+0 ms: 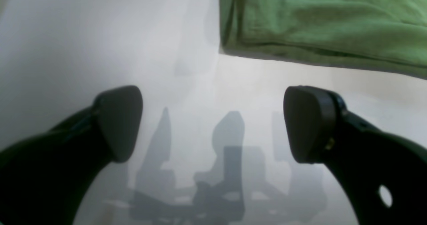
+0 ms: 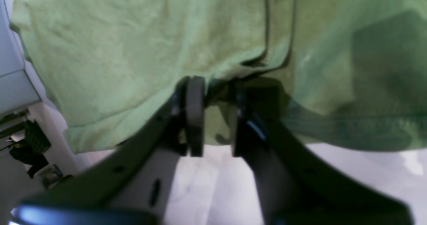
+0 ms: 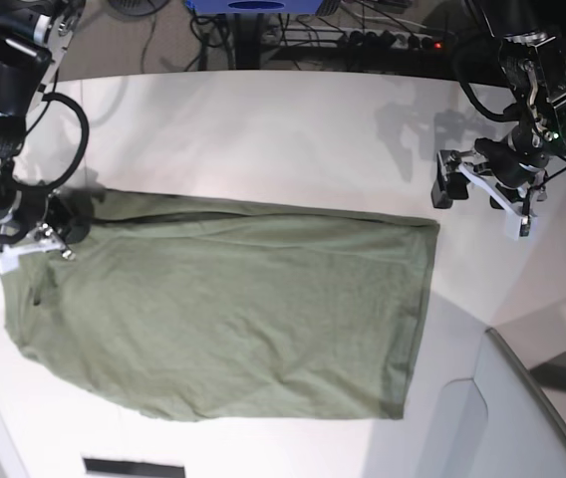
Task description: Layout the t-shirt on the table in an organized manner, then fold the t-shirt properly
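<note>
The olive-green t-shirt point(image 3: 223, 309) lies spread out wide on the white table point(image 3: 263, 129). At its upper left corner in the base view, my right gripper point(image 3: 59, 234) pinches the cloth. In the right wrist view the two fingers point(image 2: 195, 115) stand close together, with a fold of the t-shirt's point(image 2: 133, 51) edge between them. My left gripper point(image 3: 477, 204) hovers over bare table just beyond the shirt's upper right corner. Its jaws are wide open and hold nothing point(image 1: 213, 125). A hemmed corner of the t-shirt point(image 1: 317, 18) lies ahead of it.
A grey translucent panel point(image 3: 522, 398) stands at the table's near right corner. Cables and a power strip point(image 3: 393, 40) run behind the far edge. A pale box edge point(image 2: 13, 84) shows left of the right gripper.
</note>
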Action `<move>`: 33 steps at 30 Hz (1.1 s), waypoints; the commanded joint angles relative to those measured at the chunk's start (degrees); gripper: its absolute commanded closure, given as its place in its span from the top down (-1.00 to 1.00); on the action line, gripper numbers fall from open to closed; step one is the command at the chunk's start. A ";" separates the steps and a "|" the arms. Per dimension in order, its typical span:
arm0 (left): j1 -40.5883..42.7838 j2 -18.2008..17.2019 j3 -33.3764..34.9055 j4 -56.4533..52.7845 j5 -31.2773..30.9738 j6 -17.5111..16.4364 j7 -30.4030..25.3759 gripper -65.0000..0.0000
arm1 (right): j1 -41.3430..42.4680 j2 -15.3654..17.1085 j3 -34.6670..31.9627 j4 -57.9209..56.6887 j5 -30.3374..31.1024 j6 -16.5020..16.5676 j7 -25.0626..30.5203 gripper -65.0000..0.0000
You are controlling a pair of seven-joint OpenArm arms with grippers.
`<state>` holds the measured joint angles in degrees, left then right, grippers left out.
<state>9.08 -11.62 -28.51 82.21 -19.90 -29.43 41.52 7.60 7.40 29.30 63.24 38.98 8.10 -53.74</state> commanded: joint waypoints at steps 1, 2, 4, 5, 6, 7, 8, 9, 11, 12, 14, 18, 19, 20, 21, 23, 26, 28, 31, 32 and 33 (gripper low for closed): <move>-0.25 -0.73 -0.28 0.64 -0.80 -0.24 -1.03 1.00 | 1.50 0.82 0.20 0.45 1.06 0.47 0.50 -0.81; -0.25 -0.73 -0.28 0.64 -0.80 -0.24 -1.03 1.00 | 1.50 0.82 0.20 0.45 1.06 0.47 0.50 -0.87; -0.25 -0.73 -0.28 0.64 -0.80 -0.24 -1.03 1.00 | 1.86 0.82 0.02 0.71 1.06 0.74 0.50 -0.98; -0.25 -0.73 -0.28 0.64 -0.80 -0.24 -1.03 1.00 | 2.65 0.82 -0.07 0.54 1.06 1.44 0.50 -1.00; -0.33 -0.73 -0.28 0.64 -0.80 -0.24 -1.03 1.00 | 3.35 0.82 -0.07 0.36 0.97 2.23 0.42 -1.00; -0.33 -0.73 -0.28 0.64 -0.80 -0.24 -1.03 1.00 | 3.88 0.82 -0.24 0.27 0.89 2.93 0.33 -1.00; -0.42 -0.73 -0.28 0.64 -0.80 -0.24 -1.03 1.00 | 4.67 0.82 -0.33 -0.08 0.89 3.29 0.15 -1.00; -0.42 -0.73 -0.28 0.64 -0.80 -0.24 -1.03 1.00 | 5.81 0.82 -0.33 -0.52 0.80 3.46 0.06 -1.00; -0.42 -0.73 -0.28 0.64 -0.80 -0.24 -1.03 1.00 | 8.01 0.91 -0.42 -2.28 0.53 3.55 0.06 -1.00; -0.42 -0.73 -0.28 0.64 -0.80 -0.24 -1.03 1.00 | 9.15 0.91 -0.42 -3.33 0.53 3.55 0.06 -1.00; -0.42 -0.82 -0.28 0.64 -0.80 -0.24 -1.03 1.00 | 11.53 0.91 -0.51 -5.44 0.45 3.55 0.06 -1.00; -0.33 -0.91 -0.28 0.64 -0.80 -0.24 -1.03 1.00 | 14.60 0.91 -0.60 -8.25 0.36 3.55 0.15 -1.00; -0.33 -0.91 -0.28 0.64 -0.80 -0.24 -1.03 1.00 | 15.22 0.91 -0.60 -8.87 0.27 3.55 0.15 -1.00; -0.33 -0.91 -0.28 0.64 -0.80 -0.24 -1.03 1.00 | 16.01 0.91 -0.60 -9.22 -0.43 3.55 0.15 -1.00; -0.33 -0.91 -0.28 0.64 -0.80 -0.24 -1.03 1.00 | 16.80 0.91 -0.60 -9.48 -1.40 3.55 0.06 -1.00; -0.33 -0.91 -0.28 0.64 -0.80 -0.24 -1.03 1.00 | 17.59 0.73 -0.60 -9.84 -2.54 3.64 0.24 -1.00; -0.42 -0.91 -0.28 0.64 -0.80 -0.24 -1.03 1.00 | 18.47 0.65 -0.60 -9.84 -3.60 3.64 0.33 -1.00; -0.42 -0.91 -0.28 0.64 -0.80 -0.24 -1.03 1.00 | 18.65 0.65 -0.60 -10.28 -4.48 3.64 0.33 -1.00; -0.42 -0.91 -0.28 0.64 -0.80 -0.24 -1.03 1.00 | 19.17 0.65 -0.60 -12.39 -4.74 3.64 0.33 -1.00; -0.51 -1.00 -0.28 0.64 -0.80 -0.24 -1.03 1.00 | 19.26 0.65 -0.60 -13.35 -4.74 3.64 0.33 -1.00; -0.51 -1.00 -0.28 0.64 -0.80 -0.24 -1.03 1.00 | 19.26 0.56 -0.60 -14.06 -4.74 3.64 0.33 -0.99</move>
<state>9.06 -11.75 -28.51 82.06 -19.90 -29.45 41.54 25.19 7.42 28.73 48.40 33.19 11.16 -53.74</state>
